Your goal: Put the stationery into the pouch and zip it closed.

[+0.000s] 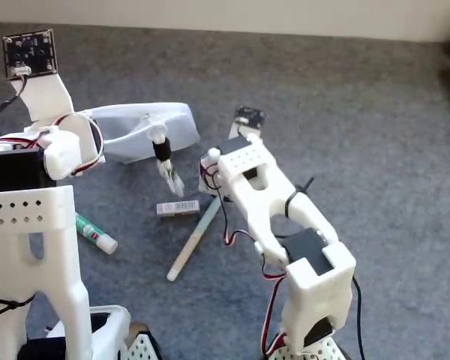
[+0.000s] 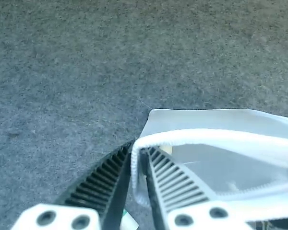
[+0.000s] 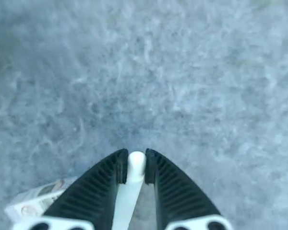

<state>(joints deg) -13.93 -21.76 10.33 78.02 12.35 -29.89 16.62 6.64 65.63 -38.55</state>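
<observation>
- Surface point(image 1: 375, 112): grey and felt-like; all the stationery lies in the centre-left of the high view.
- Pouch point(image 1: 135, 131): translucent white, lying flat in the upper centre-left of the high view. Its long axis runs roughly left to right, and its mouth looks open.
- Left tool point(image 2: 137, 153): clamped together on the pouch's rim at one end, pinning it for loading.
- Right tool point(image 3: 136, 160): closed on the upper end of the pen point(image 1: 191, 244).
- Pen: long and white, lying on the surface on a diagonal from lower left to upper right. The pouch is up and to the left of its gripped end, so the right arm is the nearer carrier and the pen will likely need swinging toward the mouth.
- Glue stick point(image 1: 95, 234): lower left, beside the left arm.
- Eraser point(image 1: 178, 208): just beside the pen's upper half, between pen and pouch.
</observation>
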